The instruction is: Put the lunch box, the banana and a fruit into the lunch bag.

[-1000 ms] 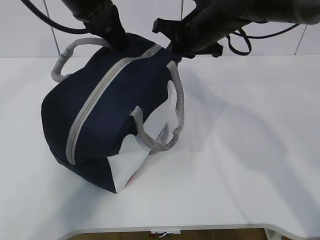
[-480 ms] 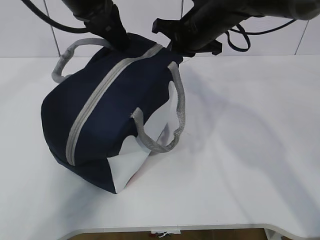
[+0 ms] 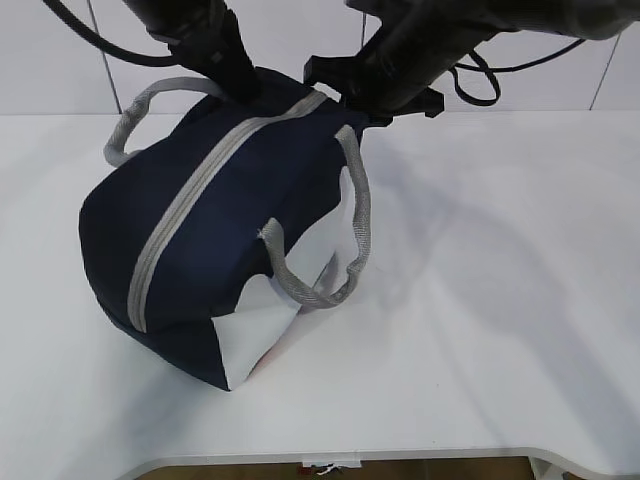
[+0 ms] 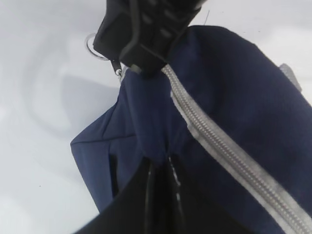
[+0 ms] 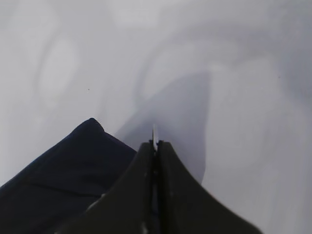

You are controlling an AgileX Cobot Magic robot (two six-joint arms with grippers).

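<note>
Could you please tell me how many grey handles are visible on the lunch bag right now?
2. One handle arches off the lunch bag at its far left side; the other handle hangs down its near right side over the white panel. None seems hidden.

Lunch bag (image 3: 215, 235): boxy navy-blue fabric, left of centre in the exterior view, tilted so its top panel faces the camera. Grey zipper (image 3: 190, 195) runs diagonally from upper right to lower left, fully closed along its visible length. Two grey webbing handles: one (image 3: 140, 110) looped at the upper left, one (image 3: 335, 240) hanging over the white side panel (image 3: 265, 325) at lower right. Ring pull (image 4: 92, 45) visible in the upper left of the left wrist view.
</note>
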